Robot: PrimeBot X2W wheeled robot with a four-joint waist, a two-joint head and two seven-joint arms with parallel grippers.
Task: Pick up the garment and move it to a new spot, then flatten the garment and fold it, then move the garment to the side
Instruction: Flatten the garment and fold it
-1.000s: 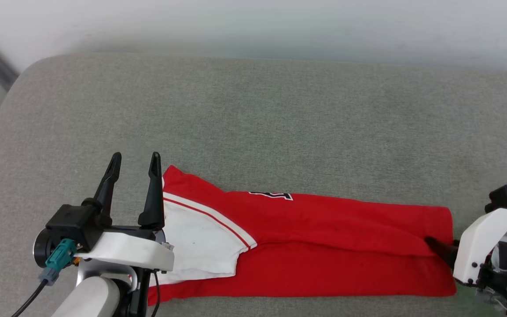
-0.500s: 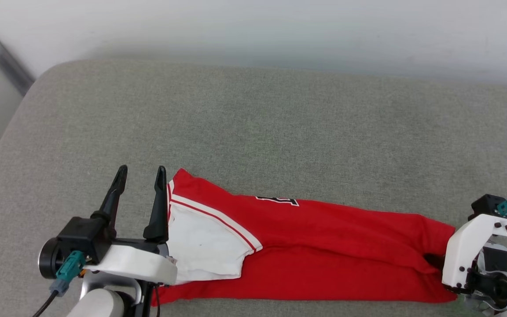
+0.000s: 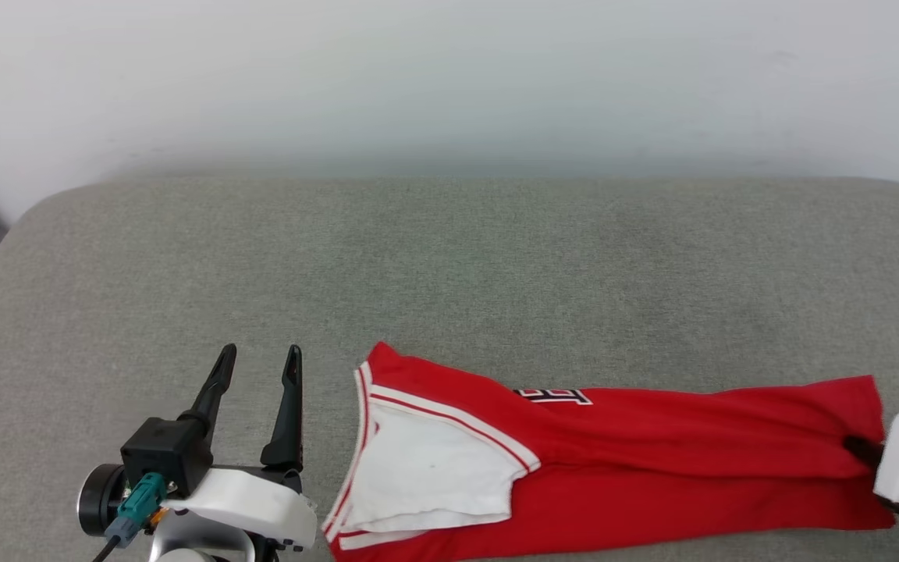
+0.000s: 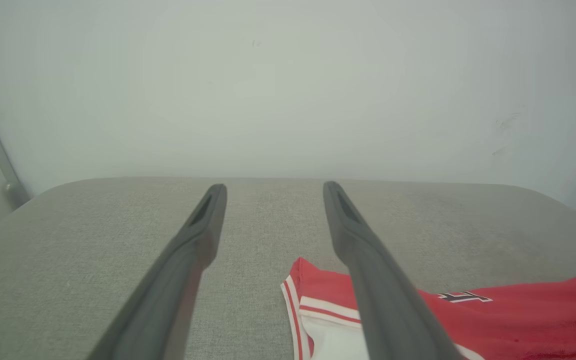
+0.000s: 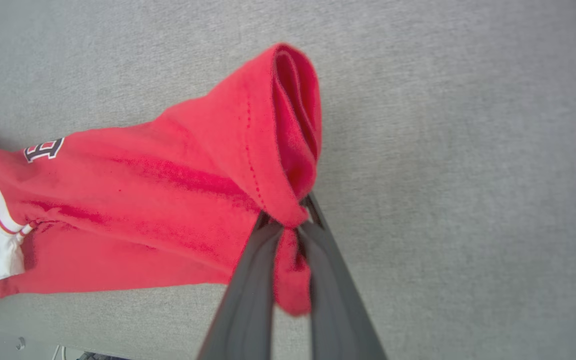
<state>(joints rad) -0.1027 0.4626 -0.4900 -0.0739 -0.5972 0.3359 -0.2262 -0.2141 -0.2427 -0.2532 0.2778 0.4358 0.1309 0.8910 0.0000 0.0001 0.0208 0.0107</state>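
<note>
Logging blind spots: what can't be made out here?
Head view: right gripper cut off by the right edge, fingertips sunk in the garment hem.
Head view: lettering mostly folded under.
Left wrist view: garment cut by the bottom edge, partly behind a finger of the left gripper.

The head view looks forward and down from high behind the left gripper (image 3: pixel 261 355), taking in the grey cushion (image 3: pixel 449 265) and the wall (image 3: pixel 449 78) ahead of it. The left wrist view sits low, facing level along that gripper's fingers (image 4: pixel 203 225) toward the same wall; the right wrist view peers steeply down, close over the right gripper (image 5: pixel 288 227). All three share the garment (image 3: pixel 652 468) around its black lettering (image 3: pixel 552 396).
</note>
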